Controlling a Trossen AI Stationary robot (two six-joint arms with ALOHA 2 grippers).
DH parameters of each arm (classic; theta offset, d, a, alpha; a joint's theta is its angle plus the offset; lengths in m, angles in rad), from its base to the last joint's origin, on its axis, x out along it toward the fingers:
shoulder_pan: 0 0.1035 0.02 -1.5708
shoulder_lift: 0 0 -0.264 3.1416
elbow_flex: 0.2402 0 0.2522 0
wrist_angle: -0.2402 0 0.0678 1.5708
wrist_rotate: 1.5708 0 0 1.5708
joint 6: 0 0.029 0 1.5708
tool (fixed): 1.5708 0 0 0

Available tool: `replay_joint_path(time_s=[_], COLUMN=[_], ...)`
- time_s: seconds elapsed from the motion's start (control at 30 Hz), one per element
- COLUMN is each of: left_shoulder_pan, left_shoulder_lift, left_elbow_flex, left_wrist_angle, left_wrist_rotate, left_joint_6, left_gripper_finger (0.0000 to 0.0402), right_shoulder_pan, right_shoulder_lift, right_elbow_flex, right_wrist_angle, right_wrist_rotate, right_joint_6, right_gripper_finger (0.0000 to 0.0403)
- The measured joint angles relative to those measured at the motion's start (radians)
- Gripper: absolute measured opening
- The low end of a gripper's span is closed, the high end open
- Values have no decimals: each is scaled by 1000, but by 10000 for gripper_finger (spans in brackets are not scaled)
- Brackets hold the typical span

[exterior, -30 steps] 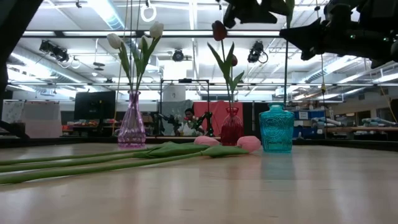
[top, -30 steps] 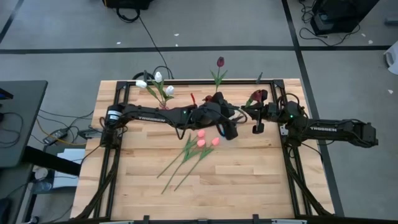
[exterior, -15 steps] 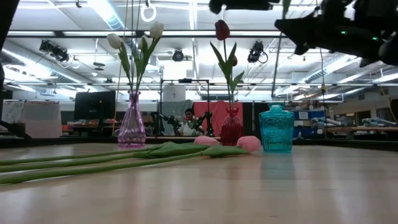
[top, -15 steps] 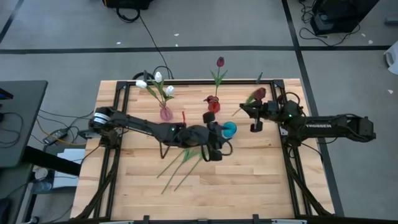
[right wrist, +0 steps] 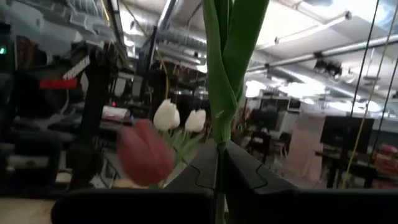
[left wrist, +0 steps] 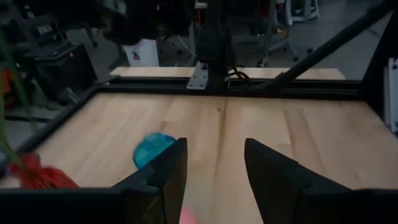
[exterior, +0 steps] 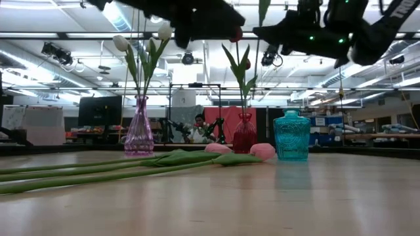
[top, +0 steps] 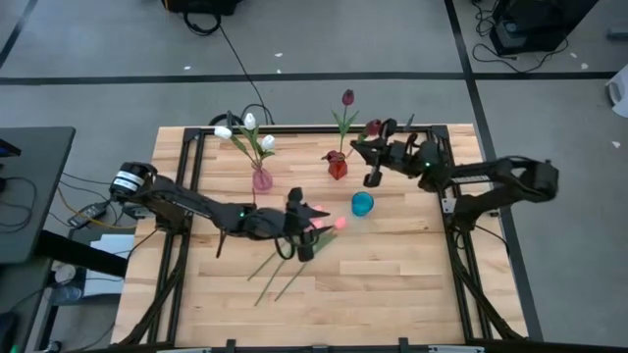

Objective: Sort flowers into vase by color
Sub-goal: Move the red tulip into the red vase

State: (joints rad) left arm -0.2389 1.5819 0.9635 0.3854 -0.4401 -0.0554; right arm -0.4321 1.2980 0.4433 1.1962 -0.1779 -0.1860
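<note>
Three pink tulips point(top: 320, 224) lie flat on the table, their stems point(exterior: 79, 172) running toward the near left. My left gripper point(top: 301, 245) hovers part open high above them; its wrist view point(left wrist: 214, 180) shows the open fingers. My right gripper point(top: 371, 177) is shut on a dark red tulip point(top: 373, 127), just right of the red vase point(top: 337, 168). That vase has two dark red tulips point(top: 346, 97) standing in it. White tulips point(top: 245, 130) stand in the purple vase point(top: 261, 180). The teal vase point(top: 362, 204) has no flowers in it. My right gripper pinches the dark red tulip's green stem point(right wrist: 219, 155) between its two fingers, below the leaves point(right wrist: 227, 56). The fingers lie across the stem. The tulip is lifted clear of the table, its head point(top: 373, 127) on the far side of the gripper.
The three vases stand in a row across the far middle of the table point(top: 392, 284). A black frame point(top: 294, 128) runs along the far edge and both sides. Bare wood lies to the near side and right of the pink tulips.
My left gripper has drawn back from beside the teal vase toward the near edge and then left, ending over the pink tulips. My right gripper has carried the dark red tulip left and toward the far edge, up to the red vase.
</note>
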Motion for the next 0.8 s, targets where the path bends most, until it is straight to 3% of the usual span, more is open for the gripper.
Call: replay_joint_path(time_s=[0.2, 0.4, 0.8], left_shoulder_pan=[1, -1, -32], left_shoulder_lift=[-2, -2, -1], left_elbow_flex=[-113, -166, -166], left_wrist_angle=[90, 157, 156], left_wrist_rotate=[-9, -12, -20], left_joint_6=[-111, -163, -198], left_gripper_finger=[165, 165, 165], right_shoulder_pan=[-31, -54, -95], right_shoulder_lift=[166, 308, 347], right_elbow_flex=[35, 97, 64], right_wrist_angle=[158, 185, 108], right_wrist_rotate=[1, 1, 2], right_joint_6=[12, 33, 134], right_gripper_finger=[22, 22, 24])
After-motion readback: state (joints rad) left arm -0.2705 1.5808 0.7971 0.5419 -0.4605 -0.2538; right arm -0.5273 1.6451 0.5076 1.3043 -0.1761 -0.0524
